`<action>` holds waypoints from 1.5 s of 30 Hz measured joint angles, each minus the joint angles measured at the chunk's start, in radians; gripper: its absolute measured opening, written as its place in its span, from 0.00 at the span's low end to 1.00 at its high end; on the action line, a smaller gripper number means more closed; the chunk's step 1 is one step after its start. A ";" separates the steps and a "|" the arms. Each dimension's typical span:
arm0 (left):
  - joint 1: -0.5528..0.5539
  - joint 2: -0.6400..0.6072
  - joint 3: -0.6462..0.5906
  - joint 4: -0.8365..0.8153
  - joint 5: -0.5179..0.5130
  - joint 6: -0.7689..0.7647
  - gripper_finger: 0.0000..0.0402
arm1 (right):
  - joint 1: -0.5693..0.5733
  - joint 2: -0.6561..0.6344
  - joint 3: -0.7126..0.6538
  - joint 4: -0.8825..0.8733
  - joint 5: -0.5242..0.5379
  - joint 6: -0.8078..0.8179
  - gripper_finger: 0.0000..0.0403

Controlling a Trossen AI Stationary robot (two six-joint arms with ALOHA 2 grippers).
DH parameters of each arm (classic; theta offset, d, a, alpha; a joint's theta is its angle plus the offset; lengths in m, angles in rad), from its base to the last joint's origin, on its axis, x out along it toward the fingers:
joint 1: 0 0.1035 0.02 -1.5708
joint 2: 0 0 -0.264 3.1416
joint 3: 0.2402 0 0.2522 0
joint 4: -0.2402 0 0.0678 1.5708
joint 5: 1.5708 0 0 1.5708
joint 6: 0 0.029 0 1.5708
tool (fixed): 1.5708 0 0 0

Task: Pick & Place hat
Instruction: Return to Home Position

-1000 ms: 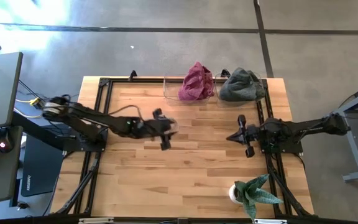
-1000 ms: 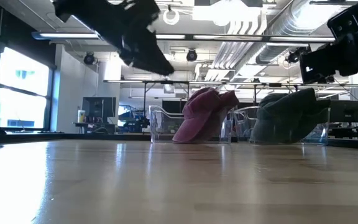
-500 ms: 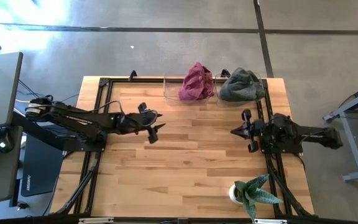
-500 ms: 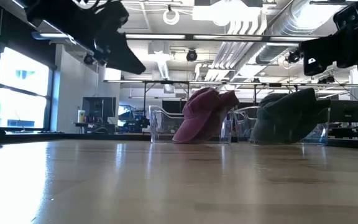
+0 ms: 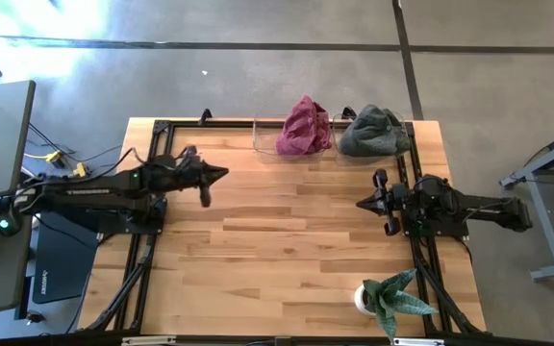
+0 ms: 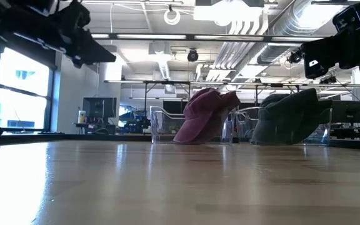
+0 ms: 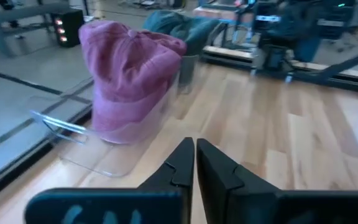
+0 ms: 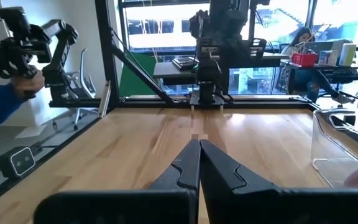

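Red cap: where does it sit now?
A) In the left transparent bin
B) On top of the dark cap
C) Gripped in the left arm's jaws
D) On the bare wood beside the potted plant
A: the red cap sits inside the left transparent bin at the table's far edge, beside the dark cap.

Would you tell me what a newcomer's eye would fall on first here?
The red cap and the dark cap stand out, in the left bin and the right bin at the far edge of the table. The left tool and right tool hang shut and empty over its sides. A potted plant sits at the near right corner.
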 joint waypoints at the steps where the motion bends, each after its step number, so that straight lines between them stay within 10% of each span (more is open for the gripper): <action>1: 0.005 -0.030 -0.017 -0.005 0.019 0.001 0.04 | 0.000 0.001 0.000 0.000 0.000 0.001 0.01; 20: 0.005 -0.652 -0.270 -0.117 0.098 0.026 0.00 | 0.000 0.001 0.000 -0.003 -0.005 0.008 0.00; 36: -0.008 -0.640 -0.350 -0.060 0.231 -0.036 0.00 | 0.001 0.015 0.000 -0.003 -0.008 0.025 0.01; 45: -0.263 -0.605 -0.352 -0.063 0.106 -0.052 0.00 | 0.001 0.014 0.000 -0.002 -0.012 0.036 0.01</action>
